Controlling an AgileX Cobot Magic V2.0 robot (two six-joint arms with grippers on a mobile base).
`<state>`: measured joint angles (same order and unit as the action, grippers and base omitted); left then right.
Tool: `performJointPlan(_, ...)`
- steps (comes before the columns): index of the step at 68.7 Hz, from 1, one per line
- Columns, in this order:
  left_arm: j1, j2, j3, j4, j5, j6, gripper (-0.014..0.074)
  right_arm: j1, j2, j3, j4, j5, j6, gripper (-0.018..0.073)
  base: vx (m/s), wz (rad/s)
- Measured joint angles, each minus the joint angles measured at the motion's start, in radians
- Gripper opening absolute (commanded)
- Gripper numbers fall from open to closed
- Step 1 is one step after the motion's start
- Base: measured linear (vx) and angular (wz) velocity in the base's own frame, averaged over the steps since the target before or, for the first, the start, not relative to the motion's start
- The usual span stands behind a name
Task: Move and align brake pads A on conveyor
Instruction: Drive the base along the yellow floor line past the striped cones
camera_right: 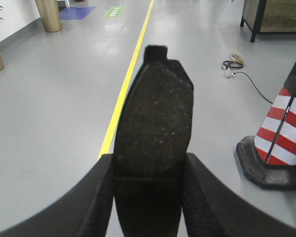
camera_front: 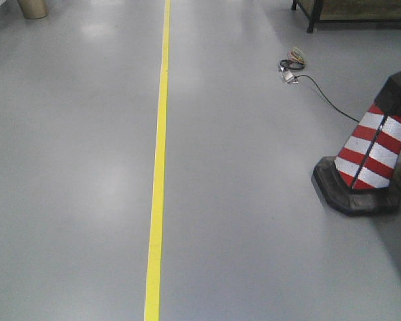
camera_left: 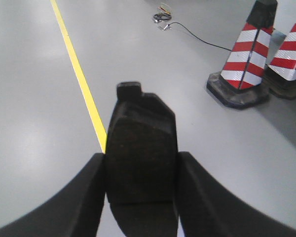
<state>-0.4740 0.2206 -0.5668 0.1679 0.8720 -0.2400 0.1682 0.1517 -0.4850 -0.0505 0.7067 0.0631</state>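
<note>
- Left end effector [camera_left: 140, 170] clamps a pad [camera_left: 140, 148] edgewise, clear above the floor, left of the cone [camera_left: 244, 59].
- Right end effector [camera_right: 148, 180] likewise grips a pad [camera_right: 155, 128]; conveyor unseen, so likely in transit.

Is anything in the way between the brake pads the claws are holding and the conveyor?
Can't tell. Each claw, left and right, already grips a brake pad, but no conveyor shows in any view, only bare floor, a yellow line and cones.
</note>
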Motion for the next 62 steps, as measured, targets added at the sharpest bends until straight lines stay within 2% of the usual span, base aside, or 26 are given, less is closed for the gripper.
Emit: performJointPlan(62,0.0,0.0,0.0,0.0,0.0,0.0,-0.0006,0.0,0.0,0.0,0.0,-0.001,0.0,-0.0006,0.55,-0.07)
